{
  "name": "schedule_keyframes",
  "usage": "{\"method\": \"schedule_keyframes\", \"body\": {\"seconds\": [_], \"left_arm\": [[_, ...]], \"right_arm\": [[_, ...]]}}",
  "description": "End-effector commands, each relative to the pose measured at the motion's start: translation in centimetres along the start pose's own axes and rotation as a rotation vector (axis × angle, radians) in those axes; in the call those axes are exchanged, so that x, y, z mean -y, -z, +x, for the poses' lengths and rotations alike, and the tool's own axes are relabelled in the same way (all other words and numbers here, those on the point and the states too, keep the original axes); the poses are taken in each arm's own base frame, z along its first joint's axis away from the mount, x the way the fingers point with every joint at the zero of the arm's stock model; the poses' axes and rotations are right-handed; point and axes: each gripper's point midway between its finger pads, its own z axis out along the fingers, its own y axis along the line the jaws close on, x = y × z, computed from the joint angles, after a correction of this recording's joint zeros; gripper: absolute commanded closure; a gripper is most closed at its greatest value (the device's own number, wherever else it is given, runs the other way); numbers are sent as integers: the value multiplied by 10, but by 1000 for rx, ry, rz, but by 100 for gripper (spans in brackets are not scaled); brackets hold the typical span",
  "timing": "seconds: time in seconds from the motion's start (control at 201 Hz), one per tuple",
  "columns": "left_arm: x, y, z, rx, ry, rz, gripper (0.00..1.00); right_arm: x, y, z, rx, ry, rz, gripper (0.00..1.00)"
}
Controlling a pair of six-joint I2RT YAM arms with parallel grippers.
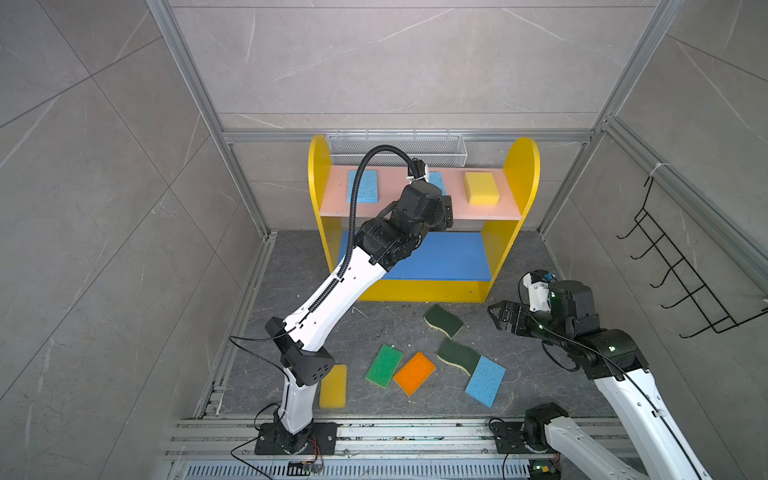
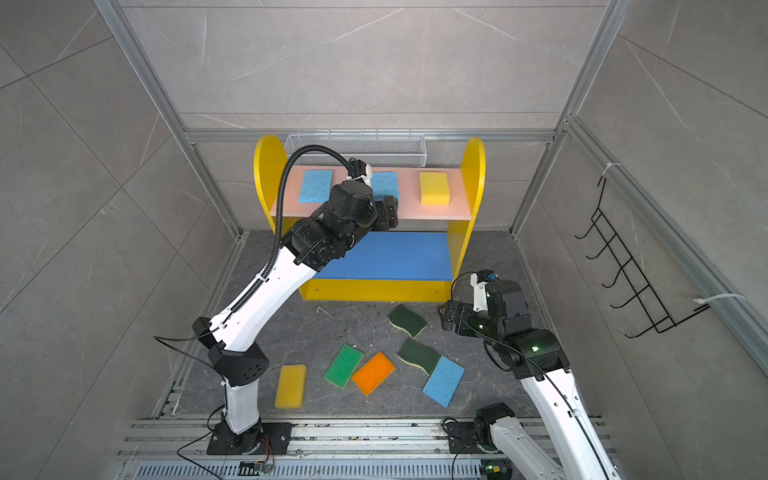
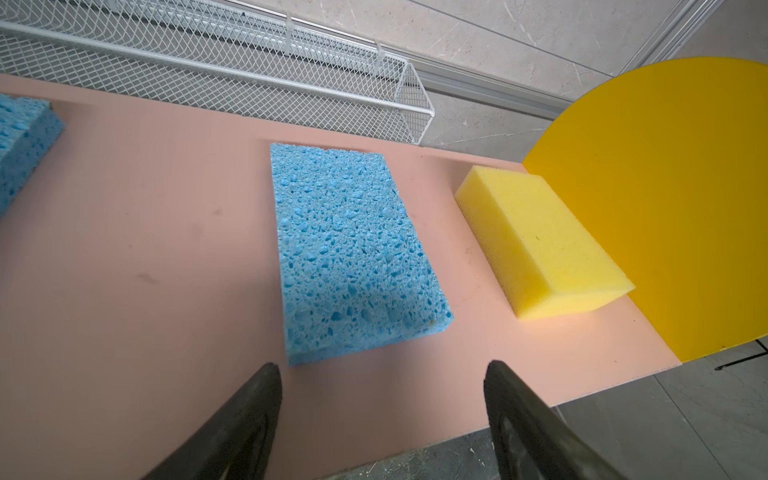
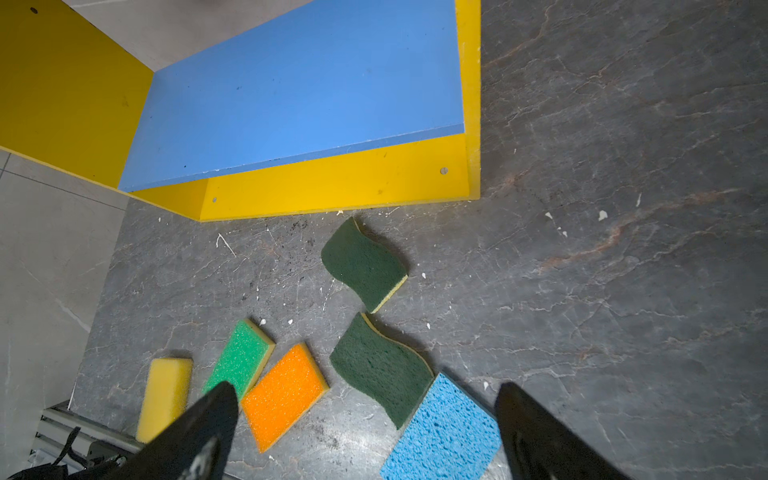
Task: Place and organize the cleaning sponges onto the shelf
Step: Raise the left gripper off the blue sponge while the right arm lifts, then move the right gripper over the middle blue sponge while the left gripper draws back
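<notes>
My empty left fingers (image 3: 262,395) are hanging apart at the pink board (image 3: 124,249)'s front edge, risking nudging the blue sponge (image 3: 353,257) crooked.

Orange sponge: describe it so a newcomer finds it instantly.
Start at the yellow-sided shelf at the back and look down at the dark tabletop before it. The orange sponge lies between the green sponge and a dark-green wavy sponge. It alone is orange.
</notes>
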Motion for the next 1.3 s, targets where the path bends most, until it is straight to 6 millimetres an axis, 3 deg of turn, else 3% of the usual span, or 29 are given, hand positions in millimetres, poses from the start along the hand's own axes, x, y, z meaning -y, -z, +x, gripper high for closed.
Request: {"method": "schedule_keyframes", "body": {"seconds": [0.0,0.299,0.508,0.692,0.821,1.06,1.165,1.294], "left_arm": [[-17,19,7,-44,-44,-57,21],[-34,70,-7,-6,-107,-68,20],[-63,96,8,-38,-159,-124,20],[-86,112,26,-66,-180,-154,20],[-104,119,33,-81,-175,-180,20],[-136,122,54,-132,-143,-218,19],[-144,121,63,-160,-136,-220,19],[-150,127,74,-183,-124,-193,18]], "right_arm": [[-3,14,-12,41,0,9,2],[-22,42,-45,126,4,-35,3],[-53,51,-66,147,-13,-130,6],[-82,37,-72,120,13,-163,6],[-112,34,-70,114,78,-169,6],[-184,53,-89,181,273,-205,7],[-218,52,-104,200,368,-223,4],[-234,47,-133,267,416,-169,1]]}}
